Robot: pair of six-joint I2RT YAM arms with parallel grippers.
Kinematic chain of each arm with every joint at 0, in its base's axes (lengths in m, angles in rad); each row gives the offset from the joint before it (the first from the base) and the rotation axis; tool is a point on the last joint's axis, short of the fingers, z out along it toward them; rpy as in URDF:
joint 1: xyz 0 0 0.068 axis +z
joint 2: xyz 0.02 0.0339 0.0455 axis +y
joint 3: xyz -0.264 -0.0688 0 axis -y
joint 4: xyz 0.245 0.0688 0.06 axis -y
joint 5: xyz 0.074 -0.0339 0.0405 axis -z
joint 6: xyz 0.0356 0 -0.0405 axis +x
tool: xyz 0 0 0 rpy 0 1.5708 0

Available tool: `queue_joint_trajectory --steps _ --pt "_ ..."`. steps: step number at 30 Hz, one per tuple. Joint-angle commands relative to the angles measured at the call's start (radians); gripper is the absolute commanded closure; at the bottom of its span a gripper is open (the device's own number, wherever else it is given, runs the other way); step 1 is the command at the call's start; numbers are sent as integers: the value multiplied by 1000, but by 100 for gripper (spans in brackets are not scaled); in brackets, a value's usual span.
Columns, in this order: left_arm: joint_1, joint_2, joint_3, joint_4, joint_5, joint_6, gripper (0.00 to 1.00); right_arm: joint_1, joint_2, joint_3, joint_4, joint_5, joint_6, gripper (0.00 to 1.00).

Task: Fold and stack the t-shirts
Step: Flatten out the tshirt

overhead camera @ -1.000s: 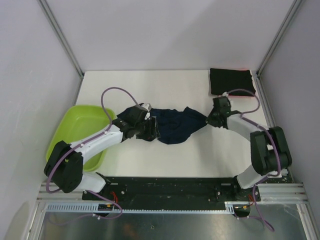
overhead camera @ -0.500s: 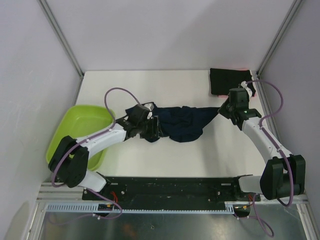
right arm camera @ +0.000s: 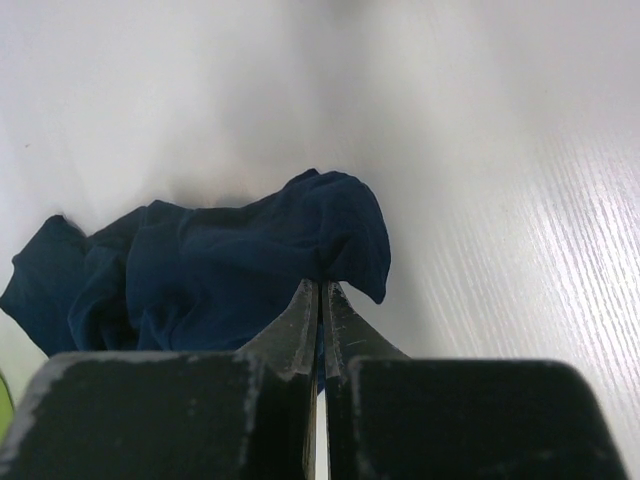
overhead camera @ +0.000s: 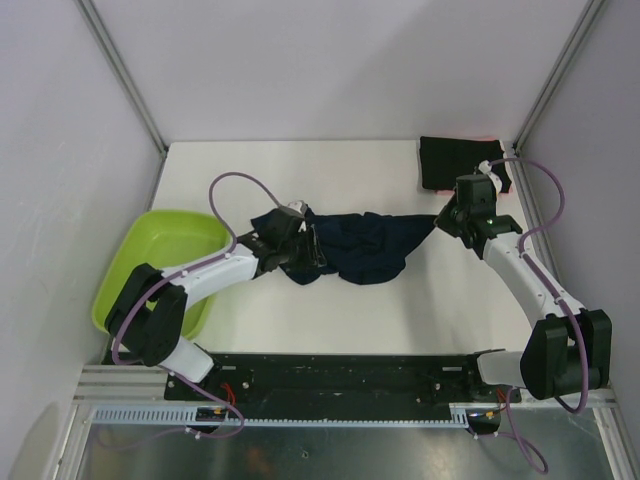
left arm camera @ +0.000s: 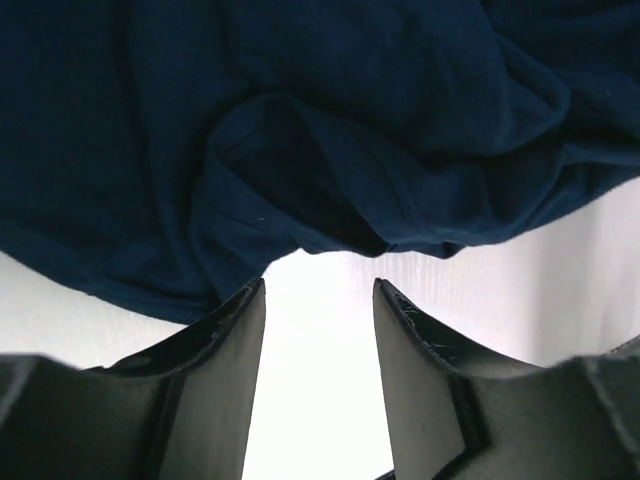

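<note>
The crumpled dark navy blue cloth t-shirt (overhead camera: 365,248) lies bunched on the white table (overhead camera: 300,175). At its right tip, the right gripper (right arm camera: 320,287) has its two black fingers pressed together on a pinch of navy cloth, and that corner is drawn out to a point away from the bunch. At the shirt's left end, the left gripper (left arm camera: 318,285) stands partly spread. Only bare table shows between its fingers, and the rumpled hem lies just past their tips, so it grips nothing. Behind and to the right of the navy shirt, apart from it, a folded black cloth t-shirt (overhead camera: 458,162) lies flat, with a thin red-pink edge (overhead camera: 487,138) along its far side. Well to the left of the navy shirt sits a lime-green plastic tub (overhead camera: 150,228).
</note>
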Motion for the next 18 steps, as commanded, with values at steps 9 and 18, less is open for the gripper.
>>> queue_joint_trajectory --steps 9,18 --pt "-16 2 48 36 -104 -28 53 0 -12 47 -27 26 -28 100" --pt "-180 23 30 72 -22 -38 56 1 -12 47 -37 29 -28 100"
